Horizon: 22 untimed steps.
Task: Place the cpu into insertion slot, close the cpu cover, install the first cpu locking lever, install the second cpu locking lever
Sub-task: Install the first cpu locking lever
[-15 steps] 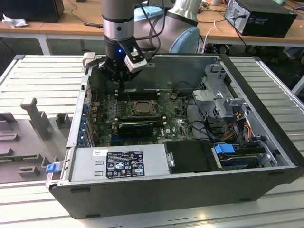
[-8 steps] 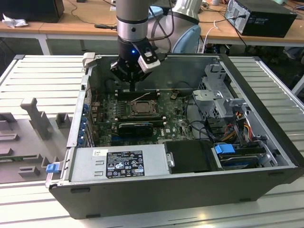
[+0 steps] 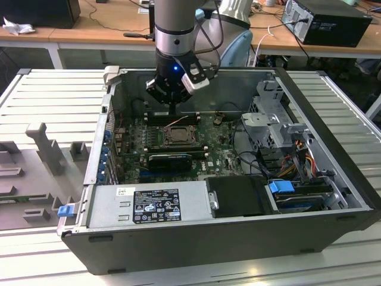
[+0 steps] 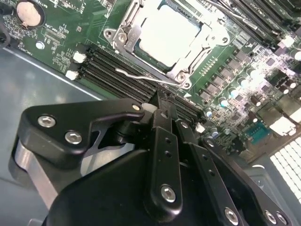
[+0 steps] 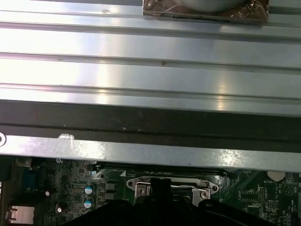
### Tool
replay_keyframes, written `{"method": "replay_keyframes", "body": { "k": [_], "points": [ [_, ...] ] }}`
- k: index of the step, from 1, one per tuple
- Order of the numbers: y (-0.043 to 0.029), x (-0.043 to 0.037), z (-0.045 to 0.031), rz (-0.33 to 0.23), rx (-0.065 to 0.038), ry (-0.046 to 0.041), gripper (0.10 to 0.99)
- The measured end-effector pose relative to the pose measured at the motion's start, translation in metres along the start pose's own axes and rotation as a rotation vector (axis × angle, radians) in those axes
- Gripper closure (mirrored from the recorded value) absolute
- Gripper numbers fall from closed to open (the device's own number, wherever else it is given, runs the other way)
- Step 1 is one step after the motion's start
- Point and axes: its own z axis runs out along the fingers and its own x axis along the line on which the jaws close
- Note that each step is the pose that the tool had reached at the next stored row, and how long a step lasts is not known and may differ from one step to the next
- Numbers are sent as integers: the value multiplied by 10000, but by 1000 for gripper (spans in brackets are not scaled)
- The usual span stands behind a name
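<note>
Seen from my remote station, the arm's claw (image 3: 172, 108) hangs inside the open computer case (image 3: 238, 238), which stands on the ribbed aluminium surface (image 3: 53, 95). Its jaws are together and grip nothing. The tip is low over the motherboard (image 3: 134, 143), just beside the socket's far edge.

In the exterior view the cpu (image 3: 177, 136) lies at 6 o'clock from the claw, near it but not touching. The power supply (image 3: 149, 202) is farther out along the same line, and the drive cage (image 3: 274, 119) stands at 3 o'clock from the socket.

In the second wrist view the cpu (image 4: 168, 35) shows its pale metal top, seated flat in the socket. The cpu cover (image 4: 133, 29) lies down around it and frames the chip through its window. A thin wire locking lever (image 4: 134, 75) runs along the socket edge nearest the claw (image 4: 161, 100), over the black memory slots (image 4: 113, 70). I cannot tell whether it is hooked. A coin cell battery (image 4: 29, 13) sits well apart on the board.

In the first wrist view the socket's metal edge (image 5: 171, 188) appears just beyond the claw's dark body, beneath the case wall (image 5: 141, 150).
</note>
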Motion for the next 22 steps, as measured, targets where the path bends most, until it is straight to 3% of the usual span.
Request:
{"method": "replay_keyframes", "body": {
  "k": [9,13,16,19,22],
  "points": [
    [-2,-5,8,-51,0,3,980],
    [-4,-25,28,-549,0,30,980],
    [-6,-67,67,-711,-12,39,980],
    [-4,-181,148,-720,-12,38,980],
    [-6,-192,176,-721,-9,3,980]
  ]
}}
